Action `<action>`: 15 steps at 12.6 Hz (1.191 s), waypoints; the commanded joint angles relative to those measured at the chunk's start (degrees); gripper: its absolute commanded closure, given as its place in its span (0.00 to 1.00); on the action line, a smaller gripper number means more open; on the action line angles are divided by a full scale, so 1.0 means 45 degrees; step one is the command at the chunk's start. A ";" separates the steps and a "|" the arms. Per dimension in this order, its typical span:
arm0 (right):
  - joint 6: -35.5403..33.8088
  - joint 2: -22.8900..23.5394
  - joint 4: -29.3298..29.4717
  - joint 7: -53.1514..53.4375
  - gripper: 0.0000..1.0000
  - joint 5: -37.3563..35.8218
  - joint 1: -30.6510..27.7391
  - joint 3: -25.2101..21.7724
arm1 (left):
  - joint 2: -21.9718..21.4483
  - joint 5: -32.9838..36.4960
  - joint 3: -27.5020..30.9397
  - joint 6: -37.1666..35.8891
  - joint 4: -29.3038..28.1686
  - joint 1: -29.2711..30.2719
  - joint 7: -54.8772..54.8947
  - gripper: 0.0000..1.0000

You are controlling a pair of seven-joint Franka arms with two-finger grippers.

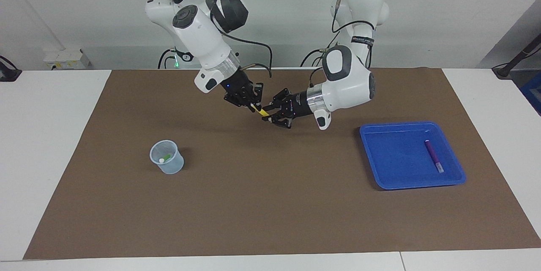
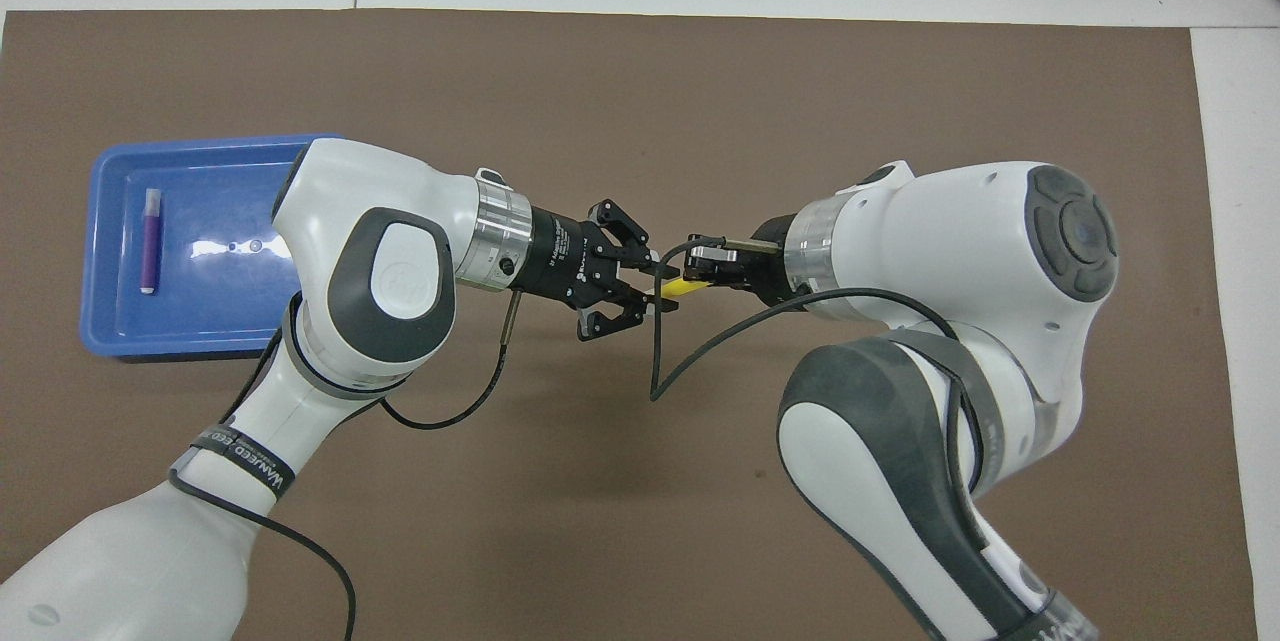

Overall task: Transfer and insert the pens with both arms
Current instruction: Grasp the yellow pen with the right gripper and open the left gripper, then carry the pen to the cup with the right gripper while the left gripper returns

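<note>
My right gripper (image 1: 253, 105) is shut on the yellow pen (image 1: 262, 112) and holds it in the air over the middle of the mat. My left gripper (image 1: 267, 113) faces it, its fingers spread open around the pen's free end. The overhead view shows the same: the right gripper (image 2: 702, 271), the yellow pen (image 2: 683, 288), the open left gripper (image 2: 648, 287). The green pen (image 1: 166, 158) stands in the clear cup (image 1: 167, 157). The purple pen (image 1: 434, 156) lies in the blue tray (image 1: 393, 165), also seen in the overhead view (image 2: 150, 241).
The cup stands on the brown mat (image 1: 270, 203) toward the right arm's end of the table; the right arm hides it in the overhead view. The blue tray (image 2: 200, 321) sits toward the left arm's end. White table shows around the mat.
</note>
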 commanded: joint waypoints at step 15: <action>-0.3260 0.0076 0.1293 -1.0168 1.00 -0.5146 -0.4833 -0.0076 | -0.1714 1.1006 0.0408 -0.2535 -0.0682 0.1337 0.8221 0.00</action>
